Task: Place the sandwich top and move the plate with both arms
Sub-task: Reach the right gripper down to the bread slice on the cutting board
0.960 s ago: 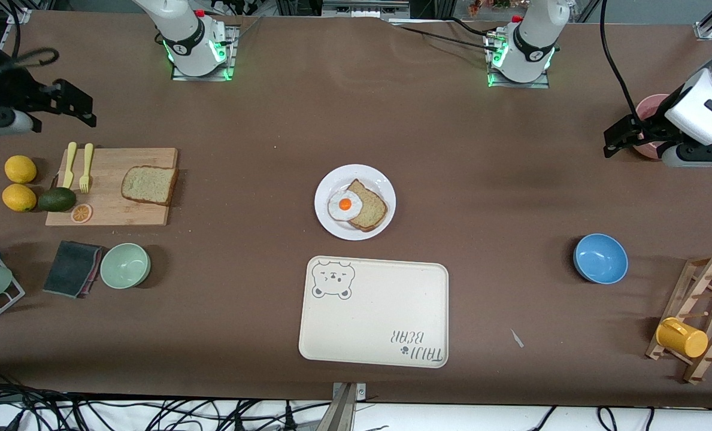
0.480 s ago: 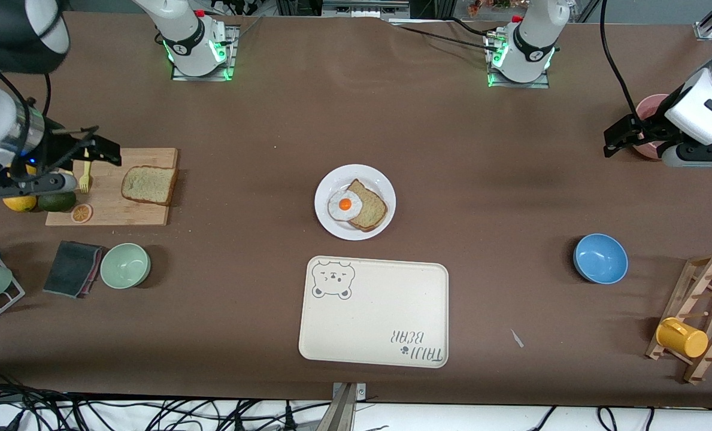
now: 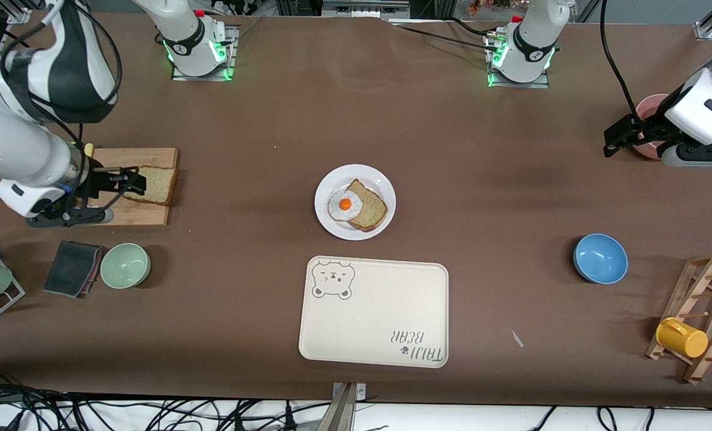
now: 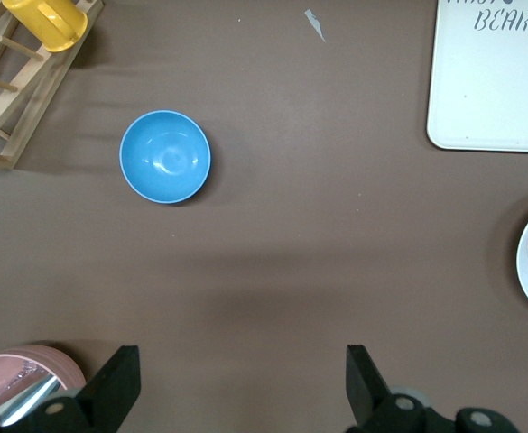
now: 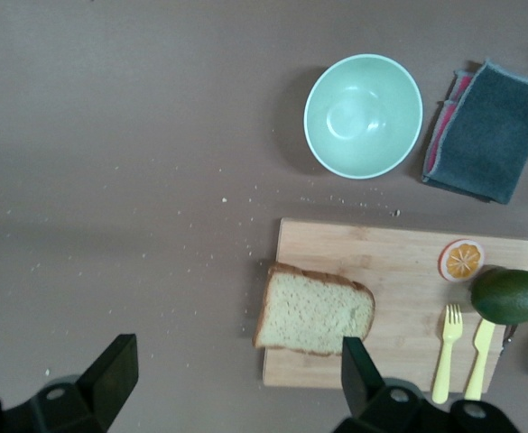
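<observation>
Right hand point(image 3: 133, 183) released, over sandwich top point(image 3: 152, 185) on cutting board point(image 3: 140, 157); left hand point(image 3: 616, 139) released, waiting.

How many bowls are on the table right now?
3: a green bowl beside the dark cloth, a blue bowl near the wooden rack, and a pink bowl partly hidden by the left arm's gripper.

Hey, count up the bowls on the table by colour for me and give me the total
Blue bowl: 1
Green bowl: 1
Pink bowl: 1, partly hidden by the left arm
Total: 3
</observation>
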Available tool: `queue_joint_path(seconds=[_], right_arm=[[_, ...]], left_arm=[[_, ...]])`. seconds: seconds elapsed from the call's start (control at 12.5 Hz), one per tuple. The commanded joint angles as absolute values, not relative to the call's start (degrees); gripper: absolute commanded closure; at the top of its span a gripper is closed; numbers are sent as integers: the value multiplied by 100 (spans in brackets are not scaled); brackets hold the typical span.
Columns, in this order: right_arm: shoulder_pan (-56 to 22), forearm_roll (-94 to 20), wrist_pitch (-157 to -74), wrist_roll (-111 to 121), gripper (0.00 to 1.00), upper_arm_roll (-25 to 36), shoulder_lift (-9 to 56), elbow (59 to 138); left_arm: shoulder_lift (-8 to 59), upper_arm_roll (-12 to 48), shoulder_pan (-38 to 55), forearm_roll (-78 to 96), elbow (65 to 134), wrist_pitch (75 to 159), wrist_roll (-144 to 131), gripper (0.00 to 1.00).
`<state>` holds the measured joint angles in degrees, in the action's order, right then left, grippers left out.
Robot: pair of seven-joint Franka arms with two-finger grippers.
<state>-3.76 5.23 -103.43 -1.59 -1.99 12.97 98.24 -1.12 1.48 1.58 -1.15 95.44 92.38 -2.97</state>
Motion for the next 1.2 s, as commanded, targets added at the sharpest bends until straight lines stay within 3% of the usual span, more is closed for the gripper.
queue_joint_path(seconds=[0.0,0.8,1.12], right_arm=[[-431,799,-11097,-500,1,-202,1204,10500],[-519,1914,-13331,-1747,1,-229,1134,12891],[-501,2197,-13447,-1977,4,-220,1213,13122]], left_arm=[[-202,202,105,-220,9580,9193,-272,0],[-211,202,105,-220,9580,9193,-272,0],[-211,202,105,-220,9580,9193,-272,0]])
